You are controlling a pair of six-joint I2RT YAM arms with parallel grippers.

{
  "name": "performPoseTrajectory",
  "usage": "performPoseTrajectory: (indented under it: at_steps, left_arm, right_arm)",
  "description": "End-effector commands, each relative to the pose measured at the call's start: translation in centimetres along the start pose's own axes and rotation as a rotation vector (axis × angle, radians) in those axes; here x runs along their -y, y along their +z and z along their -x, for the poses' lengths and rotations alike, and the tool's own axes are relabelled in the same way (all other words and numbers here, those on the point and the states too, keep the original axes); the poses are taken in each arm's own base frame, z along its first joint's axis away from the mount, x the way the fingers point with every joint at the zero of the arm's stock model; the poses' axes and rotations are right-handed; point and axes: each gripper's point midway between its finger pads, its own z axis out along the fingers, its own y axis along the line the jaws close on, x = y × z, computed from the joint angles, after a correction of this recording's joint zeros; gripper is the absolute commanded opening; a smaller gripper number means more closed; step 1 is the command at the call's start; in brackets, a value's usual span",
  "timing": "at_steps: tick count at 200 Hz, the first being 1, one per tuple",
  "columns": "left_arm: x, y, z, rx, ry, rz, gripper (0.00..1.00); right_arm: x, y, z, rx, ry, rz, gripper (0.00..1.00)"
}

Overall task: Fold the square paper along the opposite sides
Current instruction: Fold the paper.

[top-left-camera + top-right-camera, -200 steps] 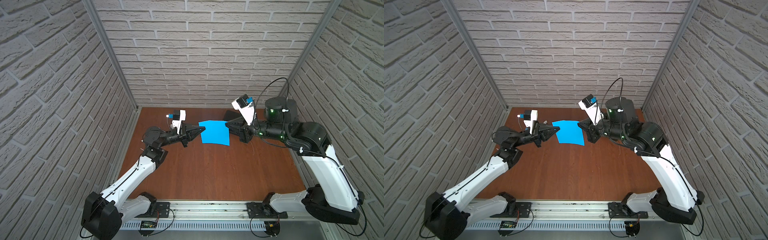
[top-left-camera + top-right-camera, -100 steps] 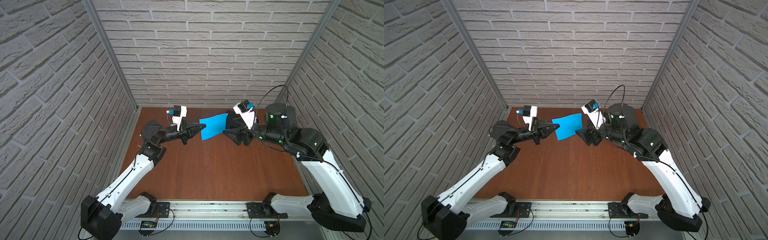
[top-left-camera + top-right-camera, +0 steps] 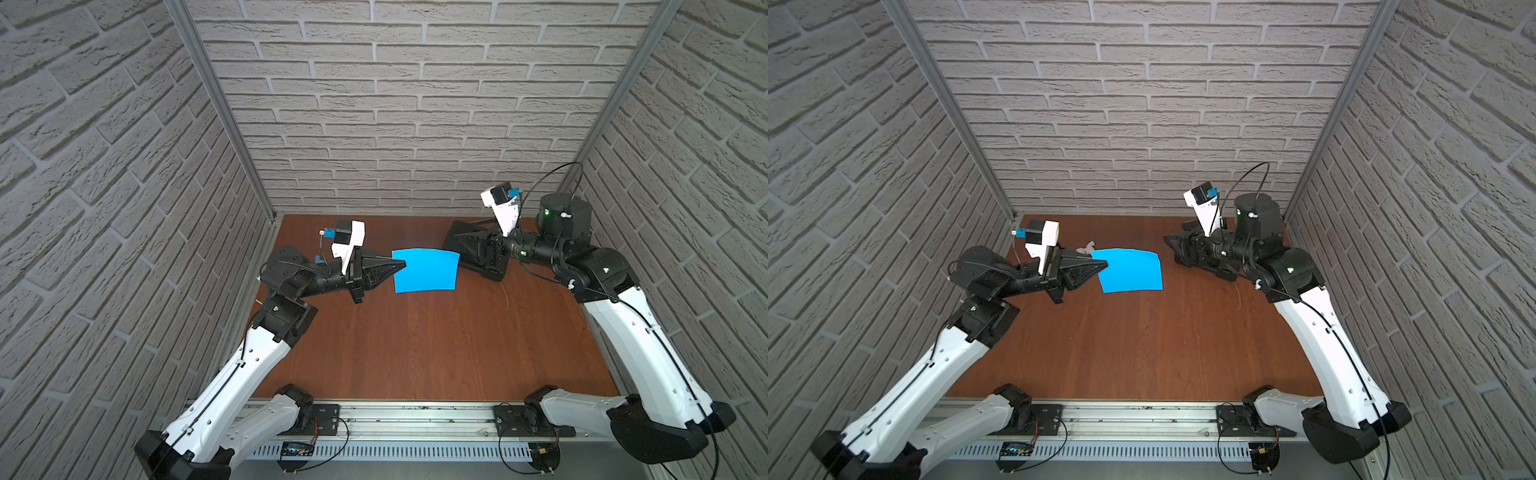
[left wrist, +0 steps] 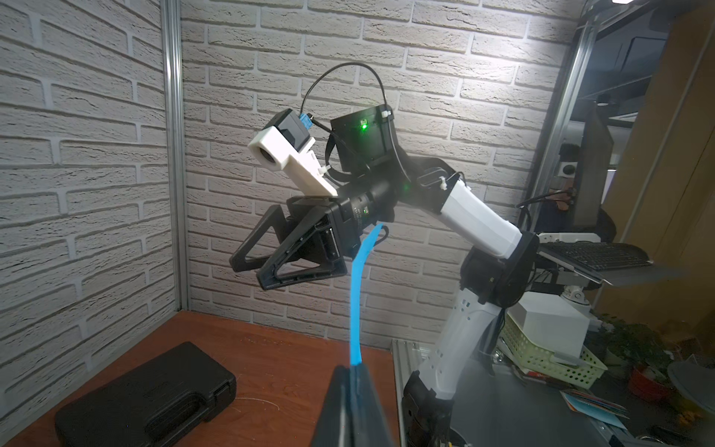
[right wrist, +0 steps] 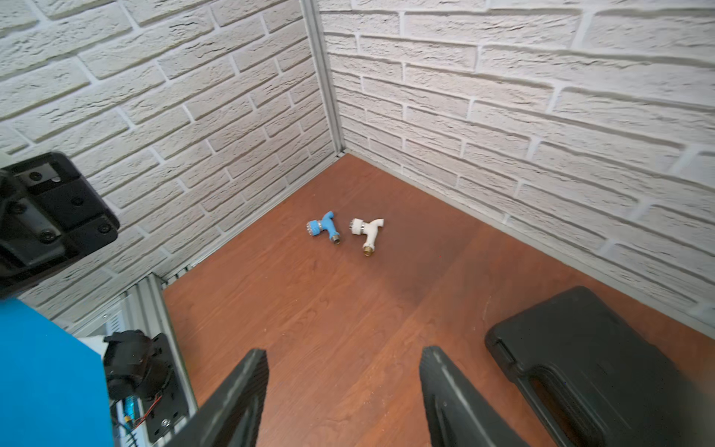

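Above the back of the tabletop (image 3: 415, 353), the square paper (image 3: 426, 270) hangs in the air, unfolded and held by one side edge alone. My left gripper (image 3: 400, 265) is pressed together on that edge. In the left wrist view the sheet runs away from my fingertips edge-on, bowed and a little twisted. Its opposite edge is free. My right gripper (image 5: 343, 354) is near that edge but not touching it, with jaws spread and nothing between them, above the black case (image 5: 599, 360).

As I judge it, the step in hand is to take the free edge. To do it well, I should hold the left pinch level so the sheet does not swing. The right jaws should come in along the paper's plane, one on either side of the edge near its middle, and close only once paper is truly between them. A thin sheet will buckle if I push against it. With both edges held, I can bring them together squarely, corners matched, before pressing any crease.
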Motion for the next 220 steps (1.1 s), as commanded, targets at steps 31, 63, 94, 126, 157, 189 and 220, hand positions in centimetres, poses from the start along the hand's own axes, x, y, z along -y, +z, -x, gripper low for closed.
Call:
performPoseTrajectory:
  at_steps: [31,63,94,126,157,189,220]
  left_arm:
    - [-2.0,0.8,0.3,0.017,0.029,0.06,0.0]
    - [-3.7,1.2,0.1,0.017,0.028,0.106,0.0]
    - [-4.8,1.5,0.0,0.019,0.024,0.133,0.0]
    - [-5.0,1.6,0.4,0.032,0.027,0.141,0.0]
    - [-4.7,1.6,0.9,0.046,0.026,0.131,0.0]
    - [-4.6,1.6,0.9,0.05,0.015,0.127,0.0]
    - [-4.6,1.6,0.8,0.047,0.008,0.123,0.0]
  right_arm:
    - [-4.9,-0.8,-0.3,0.033,-0.044,0.247,0.74]
    - [-6.0,-1.5,-0.8,0.028,-0.064,0.273,0.75]
    - [-6.5,-1.5,-1.1,0.017,-0.064,0.286,0.75]
    - [-6.9,-0.9,-1.5,-0.004,-0.066,0.297,0.75]
    - [-6.8,-0.1,-1.9,-0.027,-0.066,0.294,0.74]
    - [-7.1,0.5,-2.1,-0.041,-0.076,0.304,0.74]
    - [-7.3,0.6,-1.8,-0.04,-0.089,0.304,0.73]
